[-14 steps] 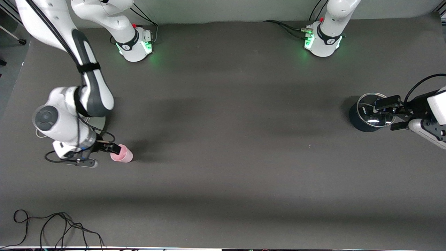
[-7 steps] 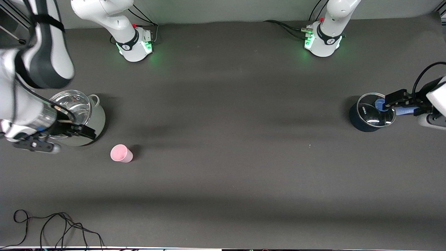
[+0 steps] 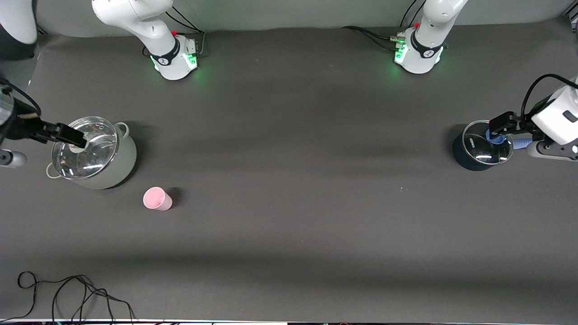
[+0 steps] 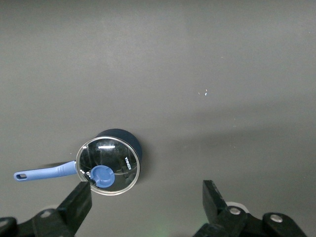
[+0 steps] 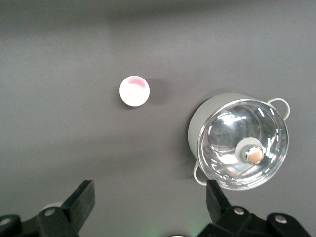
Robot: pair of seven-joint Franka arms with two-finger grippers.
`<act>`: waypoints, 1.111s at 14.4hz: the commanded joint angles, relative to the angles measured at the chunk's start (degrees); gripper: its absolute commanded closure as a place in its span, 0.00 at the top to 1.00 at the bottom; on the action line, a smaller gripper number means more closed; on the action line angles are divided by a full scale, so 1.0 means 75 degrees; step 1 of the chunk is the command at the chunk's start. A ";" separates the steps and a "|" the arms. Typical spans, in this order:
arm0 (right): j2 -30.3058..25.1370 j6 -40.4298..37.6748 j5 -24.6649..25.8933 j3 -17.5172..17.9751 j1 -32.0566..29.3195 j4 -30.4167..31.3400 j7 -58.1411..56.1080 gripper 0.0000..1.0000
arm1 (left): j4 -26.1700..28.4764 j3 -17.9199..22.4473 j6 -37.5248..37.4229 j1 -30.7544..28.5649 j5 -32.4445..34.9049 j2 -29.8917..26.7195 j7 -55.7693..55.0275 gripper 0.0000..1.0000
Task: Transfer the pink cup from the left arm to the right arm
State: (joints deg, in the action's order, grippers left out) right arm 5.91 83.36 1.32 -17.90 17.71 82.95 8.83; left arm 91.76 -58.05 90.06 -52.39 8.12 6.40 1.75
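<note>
Pink cup [image 3: 157, 198] upright on table [image 3: 289, 216], nearer front cam than lidded grey pot [image 3: 92, 153]; right gripper [image 3: 74, 136] wide open over pot, left gripper [image 3: 500, 125] wide open over blue saucepan [image 3: 481, 145].

A dark grey matte surface [image 3: 289, 180] fills nearly the whole front view, crossed by broad soft bands of shadow that run from side to side. Along the top edge a pale grey-green wall [image 3: 289, 13] meets it in a slightly wavy line. Green light glows on the surface at two spots near the top. At the upper left of the frame a strip of lighter floor [image 3: 13, 90] shows past the edge. A loose black cable [image 3: 67, 293] coils at the lower left corner.
</note>
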 commanded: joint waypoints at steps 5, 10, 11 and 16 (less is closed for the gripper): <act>0.0173 -0.0322 0.0176 -0.0027 0.0064 -0.0173 -0.0052 1.00 | 0.0281 0.2913 0.0192 0.2394 -0.0623 -0.0384 0.0363 1.00; 0.0149 -0.0532 0.0164 -0.0086 -0.0029 -0.0173 -0.0111 1.00 | 0.0281 0.6190 0.0063 0.5670 -0.0837 -0.0701 0.0482 1.00; 0.0138 -0.0533 0.0164 -0.0121 -0.0006 -0.0150 -0.0111 1.00 | 0.0281 0.6426 0.0063 0.5940 -0.0837 -0.0713 0.0482 1.00; -0.0107 -0.0673 0.0094 0.1140 -0.1420 0.0024 -0.0099 1.00 | 0.0269 0.6662 0.0074 0.6177 -0.0848 -0.0713 0.0493 1.00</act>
State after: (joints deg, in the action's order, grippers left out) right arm 6.68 79.47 1.36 -15.21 12.65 82.79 8.82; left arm 93.20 -9.68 90.95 -7.49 2.47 2.09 4.56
